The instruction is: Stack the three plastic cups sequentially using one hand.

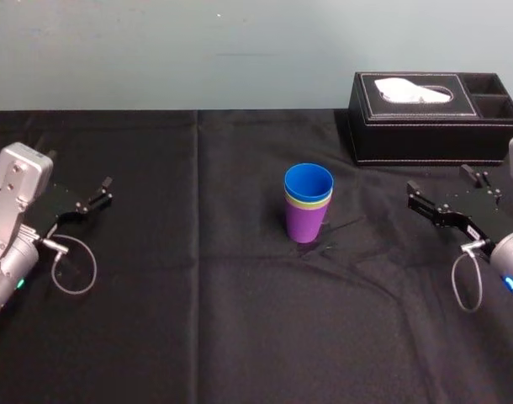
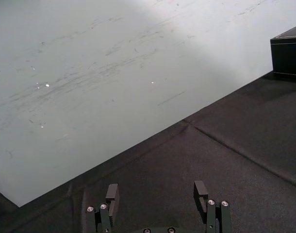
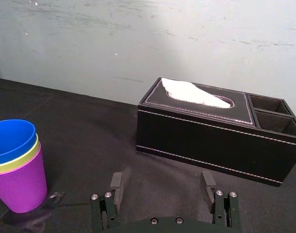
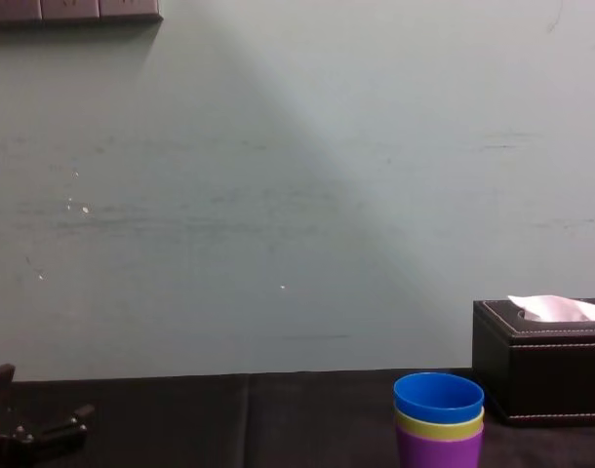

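Note:
The three plastic cups stand nested upright in one stack at the table's middle: the purple cup (image 1: 305, 220) at the bottom, the lime green cup (image 1: 308, 203) showing as a rim, the blue cup (image 1: 309, 183) on top. The stack also shows in the right wrist view (image 3: 18, 167) and the chest view (image 4: 439, 417). My right gripper (image 1: 446, 191) (image 3: 162, 184) rests open and empty well to the right of the stack. At the far left of the table, my left gripper (image 1: 99, 193) (image 2: 156, 191) is open and holds nothing.
A black tissue box (image 1: 426, 118) (image 3: 218, 130) (image 4: 543, 366) with a white tissue stands at the back right, behind my right gripper. A black cloth (image 1: 198, 320) covers the table. A pale wall (image 4: 278, 195) runs behind it.

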`<state>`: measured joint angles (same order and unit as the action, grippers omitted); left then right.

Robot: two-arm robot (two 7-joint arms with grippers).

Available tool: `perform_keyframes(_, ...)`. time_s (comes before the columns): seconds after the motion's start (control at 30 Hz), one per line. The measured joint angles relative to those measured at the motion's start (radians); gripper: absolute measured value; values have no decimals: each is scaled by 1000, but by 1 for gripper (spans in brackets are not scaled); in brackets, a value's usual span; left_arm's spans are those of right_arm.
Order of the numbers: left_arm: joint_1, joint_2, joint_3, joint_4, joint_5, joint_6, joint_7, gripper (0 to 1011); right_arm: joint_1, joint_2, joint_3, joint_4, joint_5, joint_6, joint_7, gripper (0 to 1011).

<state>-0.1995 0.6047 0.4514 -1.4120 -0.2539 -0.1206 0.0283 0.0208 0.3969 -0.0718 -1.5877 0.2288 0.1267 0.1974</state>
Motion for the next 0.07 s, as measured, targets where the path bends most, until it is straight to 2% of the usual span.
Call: perform_keyframes(0.07,0,0,0,0,0,0,0,1012,0,0,0,0,0,0,0,1002)
